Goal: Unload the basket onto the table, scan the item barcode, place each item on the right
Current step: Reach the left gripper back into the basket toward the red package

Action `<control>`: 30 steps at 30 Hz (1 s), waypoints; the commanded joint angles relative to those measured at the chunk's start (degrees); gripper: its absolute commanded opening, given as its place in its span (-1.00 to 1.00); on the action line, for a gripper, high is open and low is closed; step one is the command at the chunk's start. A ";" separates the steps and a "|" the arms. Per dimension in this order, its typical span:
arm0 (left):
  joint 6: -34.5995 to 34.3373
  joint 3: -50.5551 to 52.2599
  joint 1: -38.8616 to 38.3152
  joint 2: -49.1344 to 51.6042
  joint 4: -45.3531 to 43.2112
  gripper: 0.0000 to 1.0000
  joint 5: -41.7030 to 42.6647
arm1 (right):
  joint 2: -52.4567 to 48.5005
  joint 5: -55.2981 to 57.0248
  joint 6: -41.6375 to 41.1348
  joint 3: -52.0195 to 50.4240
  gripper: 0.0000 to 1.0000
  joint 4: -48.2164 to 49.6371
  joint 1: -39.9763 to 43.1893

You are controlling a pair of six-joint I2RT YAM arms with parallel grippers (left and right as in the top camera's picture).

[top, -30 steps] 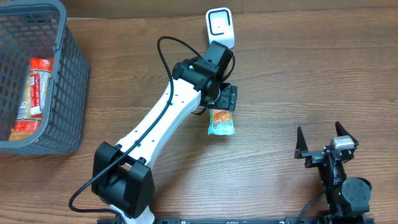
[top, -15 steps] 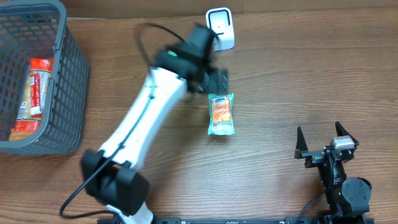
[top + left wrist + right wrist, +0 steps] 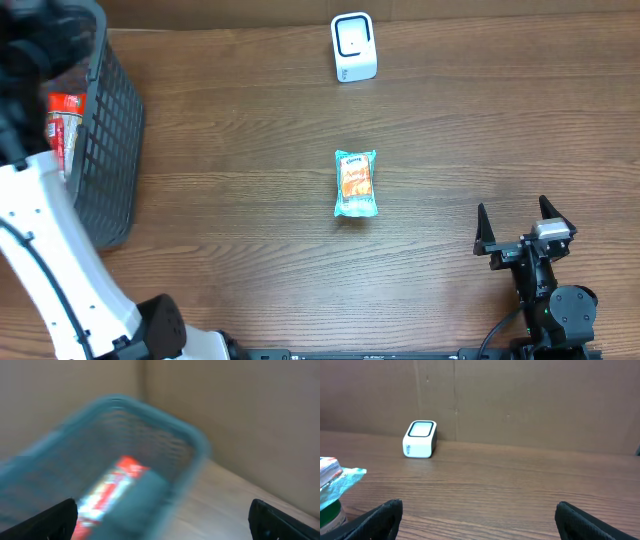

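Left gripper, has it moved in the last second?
Yes. The left gripper has swung left, away from the white scanner and toward the grey basket, leaving the snack packet behind.

Our left arm (image 3: 40,250) stretches up the far left side, its upper end blurred with motion. Our left claw (image 3: 162,517) hangs with its fingers spread wide, gripping nothing. Our right claw (image 3: 516,222) sits at the near right, fingers equally wide, empty.
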State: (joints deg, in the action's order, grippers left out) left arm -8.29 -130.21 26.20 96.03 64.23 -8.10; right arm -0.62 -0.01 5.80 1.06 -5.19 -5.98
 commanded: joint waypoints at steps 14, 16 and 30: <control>17.62 0.63 15.28 16.28 -0.37 0.99 5.18 | 0.46 -0.13 0.07 -0.61 1.00 0.37 0.33; 19.26 0.63 15.41 18.88 -0.55 1.00 5.20 | 0.46 -0.13 0.07 -0.61 1.00 0.37 0.33; 35.21 0.63 15.58 37.90 -2.84 0.99 5.18 | 0.46 -0.13 0.07 -0.61 1.00 0.37 0.33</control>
State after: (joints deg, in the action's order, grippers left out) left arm 21.74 -129.69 41.36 132.07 61.87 -3.64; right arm -0.62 -0.01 5.82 1.06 -5.17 -6.00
